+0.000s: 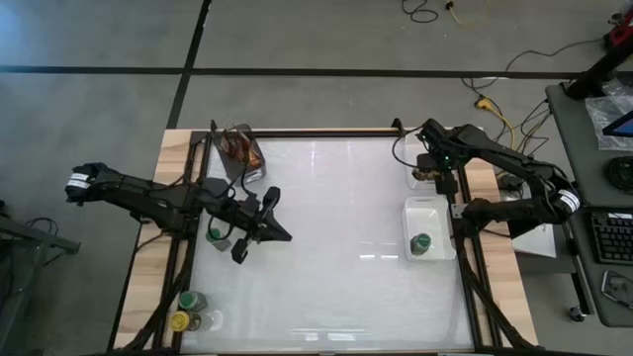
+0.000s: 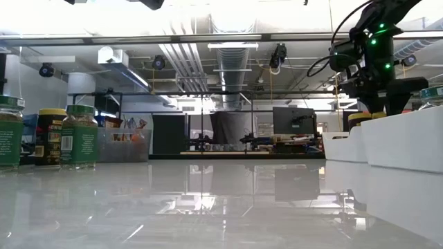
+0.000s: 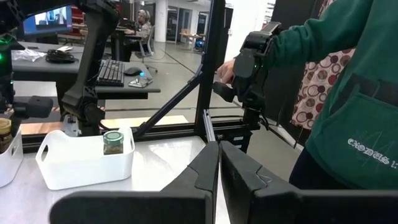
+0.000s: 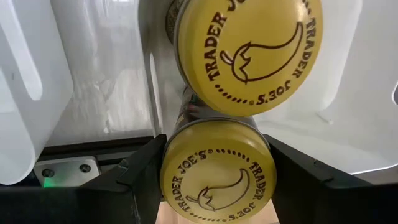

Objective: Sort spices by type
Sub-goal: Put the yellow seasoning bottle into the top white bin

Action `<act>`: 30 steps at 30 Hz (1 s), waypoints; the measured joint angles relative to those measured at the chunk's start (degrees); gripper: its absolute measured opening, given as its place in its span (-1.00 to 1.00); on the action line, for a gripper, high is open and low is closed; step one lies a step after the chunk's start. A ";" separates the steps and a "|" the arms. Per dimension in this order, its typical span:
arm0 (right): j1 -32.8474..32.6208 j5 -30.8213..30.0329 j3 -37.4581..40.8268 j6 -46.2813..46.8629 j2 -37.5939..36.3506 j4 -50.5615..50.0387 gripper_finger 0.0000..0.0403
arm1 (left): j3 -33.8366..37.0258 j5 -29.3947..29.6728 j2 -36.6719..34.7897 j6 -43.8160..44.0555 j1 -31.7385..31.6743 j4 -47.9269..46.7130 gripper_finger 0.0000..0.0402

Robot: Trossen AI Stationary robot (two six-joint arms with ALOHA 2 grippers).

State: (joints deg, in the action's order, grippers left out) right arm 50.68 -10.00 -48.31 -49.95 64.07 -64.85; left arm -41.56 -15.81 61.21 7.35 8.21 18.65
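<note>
right claw [image 4: 214, 165]: clenched on a yellow-lidded jar [image 4: 214, 174], over the far white tray [image 1: 423, 178] at the right edge of the high frame, just beside a second yellow-lidded jar [image 4: 249, 53]
left claw [image 1: 280, 234]: fingers pressed together on nothing, left of centre above the desk [image 1: 336, 257]
green-lidded jar [image 1: 421, 242]: in the near white tray [image 1: 428, 210], right side
remaining jars [image 1: 190, 310]: clustered at lower left of the high frame; one more [image 1: 215, 235] by the left arm
</note>
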 joint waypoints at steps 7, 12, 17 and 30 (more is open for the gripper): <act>0.00 -0.02 0.02 0.90 0.00 0.32 0.17 | -0.02 0.01 0.00 0.00 0.02 0.01 -1.00; -0.02 -0.04 0.02 1.42 0.00 0.62 0.24 | -0.02 0.01 0.00 0.00 0.02 0.01 -1.00; -0.02 -0.02 0.02 1.54 -0.40 0.66 0.21 | -0.02 0.01 0.00 0.02 0.00 0.03 -1.00; -0.15 -0.04 0.02 3.48 -1.32 1.34 0.35 | -0.01 0.01 0.00 0.04 0.02 0.29 -1.00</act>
State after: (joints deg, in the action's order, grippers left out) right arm 50.52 -10.04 -48.29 -46.48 62.75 -63.51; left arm -41.57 -15.79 61.21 7.40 8.23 18.94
